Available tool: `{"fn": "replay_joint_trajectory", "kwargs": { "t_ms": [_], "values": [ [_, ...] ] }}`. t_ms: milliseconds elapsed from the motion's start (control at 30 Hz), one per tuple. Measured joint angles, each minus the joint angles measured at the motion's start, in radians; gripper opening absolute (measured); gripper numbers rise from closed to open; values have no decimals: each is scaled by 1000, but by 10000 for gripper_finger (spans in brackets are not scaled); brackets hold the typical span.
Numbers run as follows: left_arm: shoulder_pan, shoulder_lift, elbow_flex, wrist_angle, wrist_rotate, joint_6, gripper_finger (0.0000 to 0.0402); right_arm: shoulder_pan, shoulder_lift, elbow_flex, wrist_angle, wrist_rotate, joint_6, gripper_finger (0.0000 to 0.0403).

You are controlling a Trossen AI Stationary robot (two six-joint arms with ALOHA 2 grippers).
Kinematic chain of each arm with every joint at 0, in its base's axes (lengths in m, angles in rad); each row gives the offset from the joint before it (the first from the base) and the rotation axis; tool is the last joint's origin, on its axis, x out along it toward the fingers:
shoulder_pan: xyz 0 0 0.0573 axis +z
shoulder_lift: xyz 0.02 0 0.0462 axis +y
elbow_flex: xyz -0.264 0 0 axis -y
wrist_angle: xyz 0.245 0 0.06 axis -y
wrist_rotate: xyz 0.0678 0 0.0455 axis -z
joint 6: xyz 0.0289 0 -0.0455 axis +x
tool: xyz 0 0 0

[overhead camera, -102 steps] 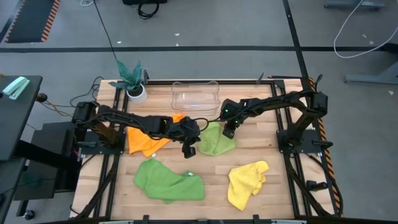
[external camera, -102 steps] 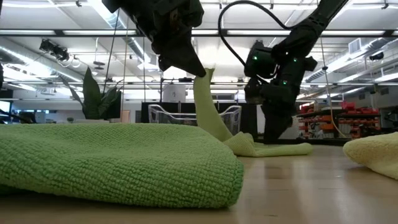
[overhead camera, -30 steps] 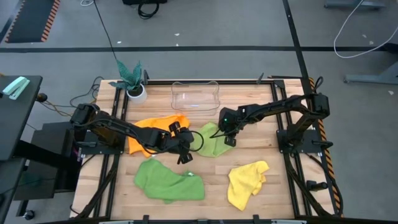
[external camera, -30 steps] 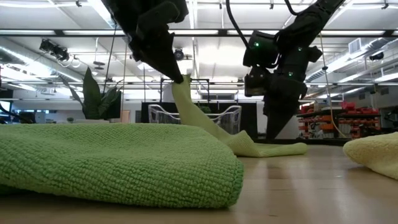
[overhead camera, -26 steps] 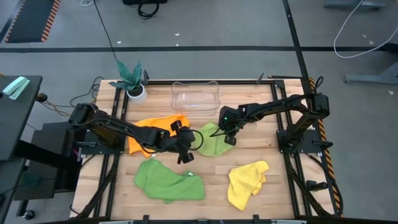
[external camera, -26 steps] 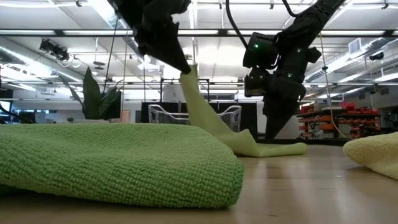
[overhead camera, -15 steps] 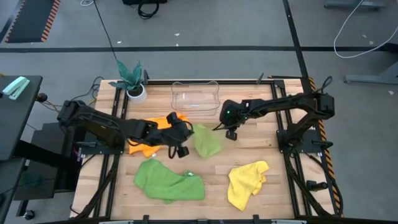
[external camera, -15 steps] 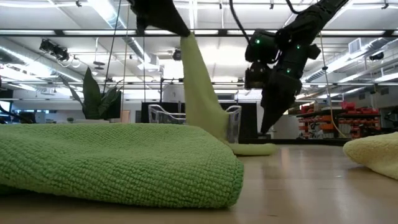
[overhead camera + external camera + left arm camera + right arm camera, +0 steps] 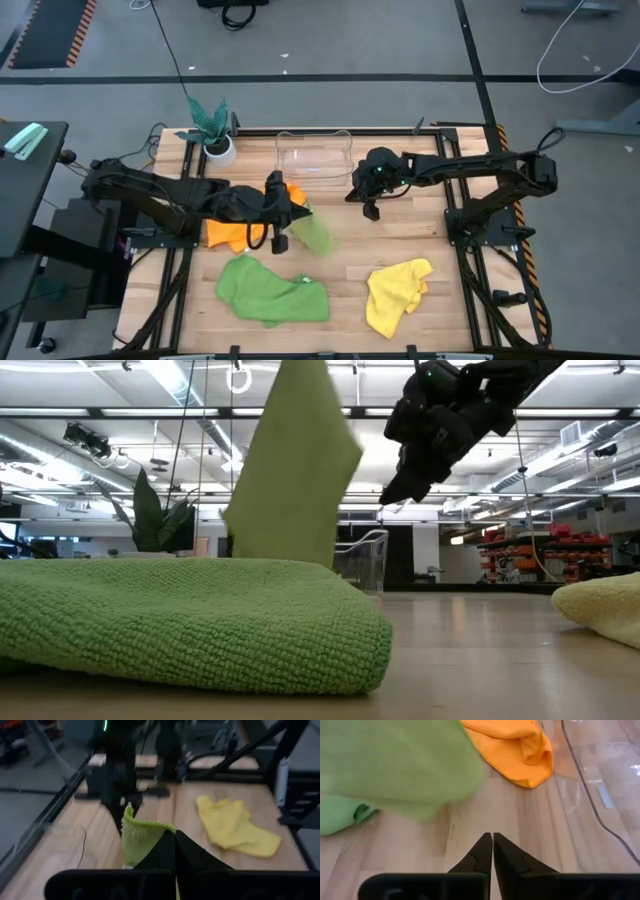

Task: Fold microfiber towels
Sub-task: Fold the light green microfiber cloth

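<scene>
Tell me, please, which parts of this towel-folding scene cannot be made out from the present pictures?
- Light lime green microfiber towel: its top and the left gripper holding it are cut off by the low view's upper edge.
- Orange microfiber towel: partly covered by the left arm in the high view.
- Clear plastic bin: half hidden behind the hanging towel in the low view.
- Darker green microfiber towel: fills the low view's foreground, hiding the table behind it.
</scene>
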Motion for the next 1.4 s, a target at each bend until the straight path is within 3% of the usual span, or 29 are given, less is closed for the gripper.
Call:
{"fn": "replay_joint_trajectory", "kwargs": {
  "t_ms": [233, 400, 533, 600, 733, 933, 1133, 1267, 1400],
  "values": [
    [27, 1, 108, -105, 8, -17, 1, 0, -68, 0, -8, -2, 3, 58],
    [91, 2, 119, -128, -1, -31, 1, 16, -178, 0, 2, 0, 18, 84],
    [121, 11, 119, -99, 120, -30, 1, 52, -214, 0, 17, 36, 23, 97],
    [124, 19, 120, -81, 131, -27, 1, 69, -210, 0, 40, 36, 54, 100],
    [144, 27, 120, -77, 116, -27, 1, 117, -190, 0, 50, 54, 73, 99],
    [181, 44, 119, -42, 112, -24, 1, 224, -171, 0, 61, 232, 128, 92],
    [193, 57, 119, 2, 120, 3, 1, 321, -116, 0, 127, 250, 156, 85],
    [179, 60, 119, 12, 206, 3, 1, 320, -99, 0, 128, 318, 115, 75],
    [135, 60, 119, -10, 213, -4, 1, 280, -138, 0, 58, 332, 66, 68]
  ]
}}
